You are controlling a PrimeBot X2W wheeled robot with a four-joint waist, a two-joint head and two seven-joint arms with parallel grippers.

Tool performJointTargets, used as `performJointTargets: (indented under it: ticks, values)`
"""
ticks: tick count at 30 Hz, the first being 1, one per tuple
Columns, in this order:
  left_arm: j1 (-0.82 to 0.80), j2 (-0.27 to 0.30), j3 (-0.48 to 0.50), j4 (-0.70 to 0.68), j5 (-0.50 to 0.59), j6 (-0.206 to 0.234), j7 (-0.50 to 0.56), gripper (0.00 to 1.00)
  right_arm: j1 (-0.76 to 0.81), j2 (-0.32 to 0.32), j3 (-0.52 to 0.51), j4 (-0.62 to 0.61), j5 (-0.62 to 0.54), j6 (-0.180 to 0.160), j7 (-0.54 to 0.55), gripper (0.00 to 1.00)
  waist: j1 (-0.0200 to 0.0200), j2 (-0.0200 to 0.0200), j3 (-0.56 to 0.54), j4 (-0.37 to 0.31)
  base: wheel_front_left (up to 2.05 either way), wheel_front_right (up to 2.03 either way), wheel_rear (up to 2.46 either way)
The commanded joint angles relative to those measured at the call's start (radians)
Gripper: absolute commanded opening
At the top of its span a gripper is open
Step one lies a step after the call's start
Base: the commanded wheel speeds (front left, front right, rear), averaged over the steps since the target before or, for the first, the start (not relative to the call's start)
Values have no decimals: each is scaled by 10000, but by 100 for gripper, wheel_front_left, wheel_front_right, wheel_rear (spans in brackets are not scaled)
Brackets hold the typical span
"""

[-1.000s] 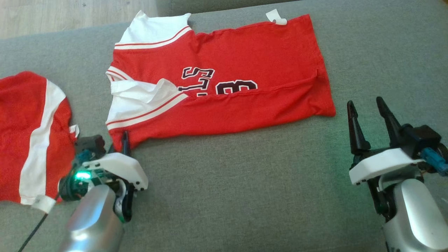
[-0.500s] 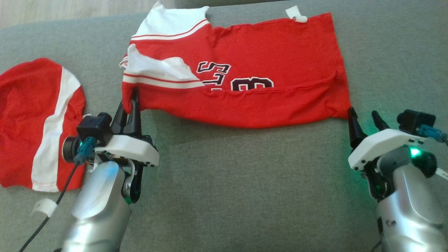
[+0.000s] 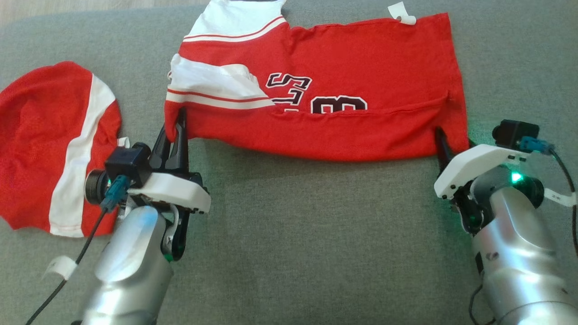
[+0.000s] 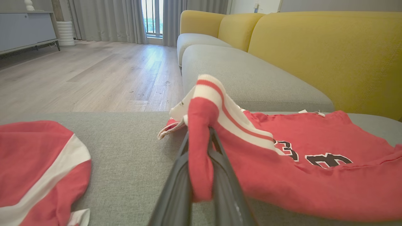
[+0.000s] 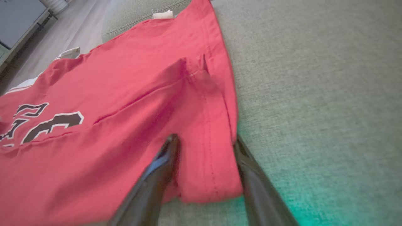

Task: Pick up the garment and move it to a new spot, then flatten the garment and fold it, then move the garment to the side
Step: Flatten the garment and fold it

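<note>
Left gripper [image 3: 180,118]: clenched on near-left corner of garment [image 3: 361,67], corner raised off grey sofa [image 3: 316,225].
Right gripper [image 5: 204,138]: fingers apart, astride garment's near-right corner.
Garment: red jersey, white striped sleeves, dark numerals, lying folded lengthwise.
Second red-white cloth [image 3: 40,135]: left of garment.

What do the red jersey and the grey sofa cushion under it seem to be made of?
The red jersey looks like thin, soft knit cloth, matte; it folds limply over the left gripper and shows stitched hems. Cotton or polyester, I cannot tell.
The grey sofa cushion looks like woven upholstery cloth, matte, with a fine flecked grain.
</note>
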Motion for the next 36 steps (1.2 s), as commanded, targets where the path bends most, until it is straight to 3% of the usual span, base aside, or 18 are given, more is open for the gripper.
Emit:
performJointTargets:
  ticks: [1,9,15,25,36]
  values:
    - [-144,279,335,-312,-1,15,-118,0,-5,157,363,91,-188,67,-34,0,0,0,-16,-12,0,0,0]
    - [196,450,471,-109,-91,84,-121,0,-233,157,-219,247,-1151,67,-879,0,0,0,-416,-282,0,0,0]
    - [584,570,513,-37,-151,98,-122,0,121,-15,-580,-317,-1560,67,-841,0,0,0,-904,-515,0,0,0]
    - [1758,575,249,-308,-341,46,144,0,1846,-416,-698,-2115,-1352,67,630,0,0,0,-1926,-783,0,0,0]
    - [3750,633,-198,-1524,-596,284,1011,0,4890,-278,-1236,-5490,-882,67,2577,0,0,0,-2583,-882,0,0,0]
